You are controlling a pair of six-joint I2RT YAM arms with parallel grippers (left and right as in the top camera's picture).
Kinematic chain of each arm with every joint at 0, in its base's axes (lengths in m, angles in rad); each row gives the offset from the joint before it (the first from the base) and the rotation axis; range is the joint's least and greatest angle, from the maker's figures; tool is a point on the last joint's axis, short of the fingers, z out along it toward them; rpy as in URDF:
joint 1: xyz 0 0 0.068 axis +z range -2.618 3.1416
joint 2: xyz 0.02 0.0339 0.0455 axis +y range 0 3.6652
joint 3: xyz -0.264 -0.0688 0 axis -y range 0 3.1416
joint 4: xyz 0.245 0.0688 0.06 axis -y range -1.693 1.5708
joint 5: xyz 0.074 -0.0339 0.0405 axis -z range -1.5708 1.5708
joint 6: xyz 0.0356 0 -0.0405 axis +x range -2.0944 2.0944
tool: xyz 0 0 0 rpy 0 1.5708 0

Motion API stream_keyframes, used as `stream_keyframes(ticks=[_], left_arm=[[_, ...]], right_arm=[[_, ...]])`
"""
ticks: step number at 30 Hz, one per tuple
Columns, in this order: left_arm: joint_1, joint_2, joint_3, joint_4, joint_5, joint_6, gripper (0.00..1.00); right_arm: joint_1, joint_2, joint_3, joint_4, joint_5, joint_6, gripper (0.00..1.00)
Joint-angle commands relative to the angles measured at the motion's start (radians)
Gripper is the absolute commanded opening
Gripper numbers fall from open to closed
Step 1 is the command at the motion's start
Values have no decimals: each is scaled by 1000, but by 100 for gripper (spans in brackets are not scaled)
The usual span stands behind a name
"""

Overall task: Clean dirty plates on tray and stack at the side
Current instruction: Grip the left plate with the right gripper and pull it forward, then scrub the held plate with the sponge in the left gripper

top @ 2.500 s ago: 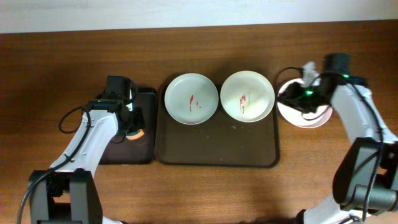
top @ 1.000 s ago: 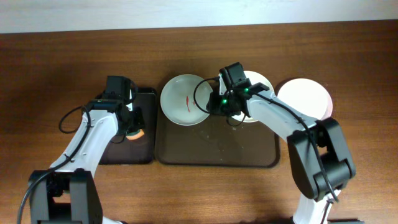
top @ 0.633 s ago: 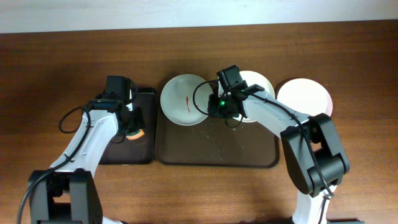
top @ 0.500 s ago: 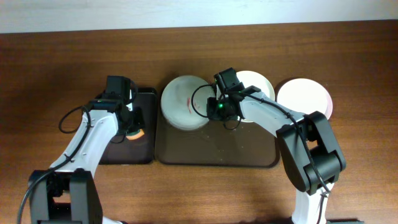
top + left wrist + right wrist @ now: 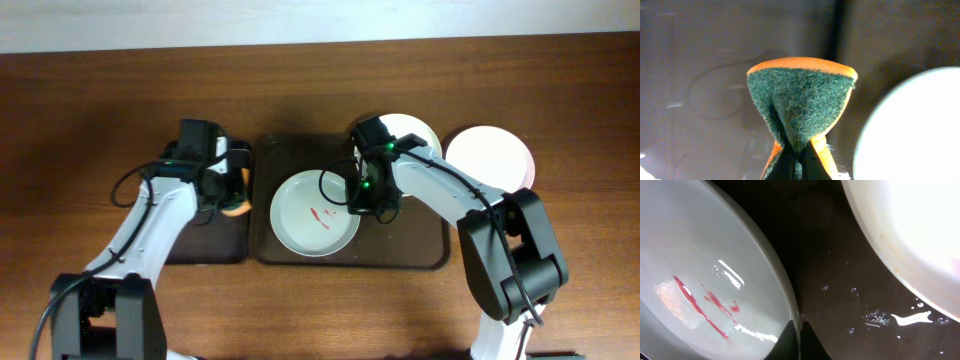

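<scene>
A plate with red smears [image 5: 314, 212] lies in the front left of the dark brown tray [image 5: 400, 250]. My right gripper [image 5: 362, 203] is shut on its right rim; the right wrist view shows the smeared plate [image 5: 705, 280] pinched between the fingers [image 5: 799, 330]. A second plate [image 5: 415, 135] sits at the tray's back right, partly under my right arm, and shows in the right wrist view [image 5: 910, 235]. A third plate [image 5: 490, 160] lies on the bare tabletop to the right. My left gripper [image 5: 232, 190] is shut on the green-orange sponge [image 5: 800, 107], beside the tray's left edge.
A narrower black tray [image 5: 205, 245] lies left of the brown tray, under my left arm. Water drops [image 5: 900, 317] lie on the brown tray between the two plates. Bare wood tabletop [image 5: 90, 130] surrounds both trays.
My right gripper took hold of the left plate's rim and pulled it from the tray's back left to the front left. My left gripper lifted the sponge rightward toward the tray.
</scene>
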Motion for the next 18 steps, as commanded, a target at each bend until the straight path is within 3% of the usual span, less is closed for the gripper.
stream_keyframes(ticks=[1,6,18], left_arm=[[-95,-42,2,31,185,-36,0],[-208,-20,0,87,195,-299,0],[-225,280,0,351,708,-337,0]], right_arm=[[1,-16,3,-1,28,-14,5],[1,-16,3,-5,27,-14,5],[1,-16,3,-5,27,-14,5]])
